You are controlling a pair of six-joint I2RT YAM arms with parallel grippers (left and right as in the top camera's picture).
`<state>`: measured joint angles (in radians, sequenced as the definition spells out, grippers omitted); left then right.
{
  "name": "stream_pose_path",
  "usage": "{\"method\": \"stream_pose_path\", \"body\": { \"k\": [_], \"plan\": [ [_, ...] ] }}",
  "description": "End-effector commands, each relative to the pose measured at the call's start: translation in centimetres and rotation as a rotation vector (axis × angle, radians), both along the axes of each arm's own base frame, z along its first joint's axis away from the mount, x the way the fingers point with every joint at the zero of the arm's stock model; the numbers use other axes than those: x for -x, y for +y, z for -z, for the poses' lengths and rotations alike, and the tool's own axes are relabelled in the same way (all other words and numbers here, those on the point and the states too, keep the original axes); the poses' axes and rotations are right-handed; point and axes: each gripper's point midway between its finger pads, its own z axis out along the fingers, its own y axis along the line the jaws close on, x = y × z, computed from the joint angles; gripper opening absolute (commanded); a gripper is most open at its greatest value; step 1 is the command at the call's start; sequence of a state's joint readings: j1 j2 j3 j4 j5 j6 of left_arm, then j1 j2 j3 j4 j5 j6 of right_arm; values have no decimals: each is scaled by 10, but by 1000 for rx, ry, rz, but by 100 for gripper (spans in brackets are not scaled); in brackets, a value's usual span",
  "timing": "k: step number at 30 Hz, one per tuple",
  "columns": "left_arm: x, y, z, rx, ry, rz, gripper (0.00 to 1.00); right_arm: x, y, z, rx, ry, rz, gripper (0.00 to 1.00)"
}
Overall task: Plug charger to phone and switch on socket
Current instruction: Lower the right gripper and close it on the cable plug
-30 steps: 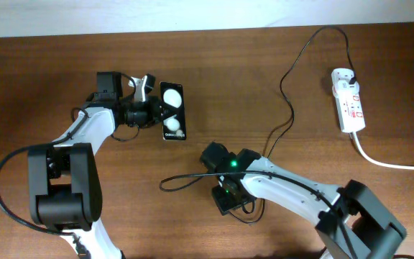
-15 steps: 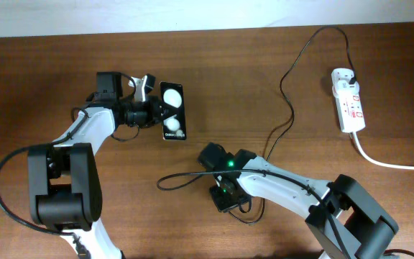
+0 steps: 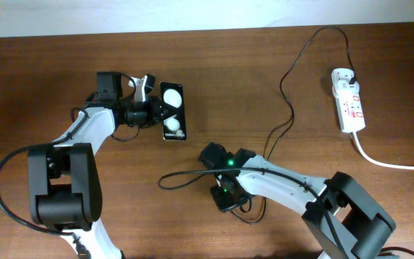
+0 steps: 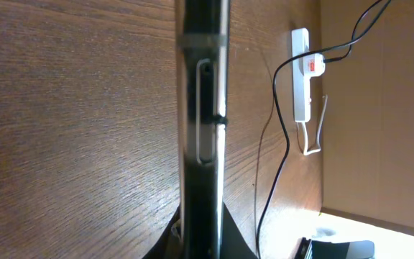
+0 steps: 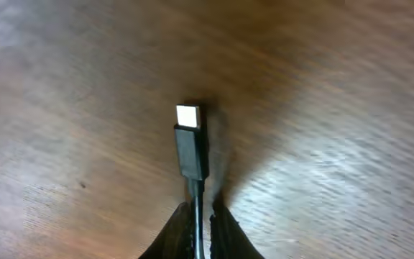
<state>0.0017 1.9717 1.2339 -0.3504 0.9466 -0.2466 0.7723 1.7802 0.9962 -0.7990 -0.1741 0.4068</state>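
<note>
over the table [image 3: 49, 72], left gripper [image 3: 155, 112] jaws tight on the phone [image 3: 172, 108], right gripper [image 5: 201, 219] jaws closing on the charger [image 5: 191, 147]

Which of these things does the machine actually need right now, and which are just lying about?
Needed:
- phone, in the left pincer
- charger, its tip end in the right pincer
- socket

Just there:
- white cord trailing from the socket
- table

Even overhead light; blurred wrist close-ups
</note>
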Motion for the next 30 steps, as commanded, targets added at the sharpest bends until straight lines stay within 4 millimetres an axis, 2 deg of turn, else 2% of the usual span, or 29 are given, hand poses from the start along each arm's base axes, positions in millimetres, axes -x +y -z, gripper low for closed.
{"method": "stream_pose_path", "body": {
  "k": [1,3,6,8,16,20,21,25,27,30],
  "plan": [
    [2,-3,-6,33,-21,24,0,-24,-15,2,0,4,177,11],
    [2,-3,-6,33,-20,24,0,-40,-14,1,-62,-4,243,11],
    [2,-3,-6,34,-17,22,0,-64,4,-4,-168,-71,253,11],
    [1,-3,-7,35,-15,20,0,-72,16,-7,-208,-113,239,11],
    [1,-3,-7,34,-17,20,0,-76,11,-3,-133,-191,216,13],
    [1,-3,-7,35,-19,20,0,-78,10,-3,-123,-202,218,34],
    [0,-3,-7,35,-22,20,0,-79,8,-2,-117,-207,218,36],
    [0,-3,-7,35,-22,20,0,-76,8,4,-100,-199,212,36],
    [0,-3,-7,35,-22,20,0,-65,17,11,-96,-171,181,36],
    [0,-3,-7,35,-22,20,0,-56,27,12,-91,-182,134,36]
  ]
}}
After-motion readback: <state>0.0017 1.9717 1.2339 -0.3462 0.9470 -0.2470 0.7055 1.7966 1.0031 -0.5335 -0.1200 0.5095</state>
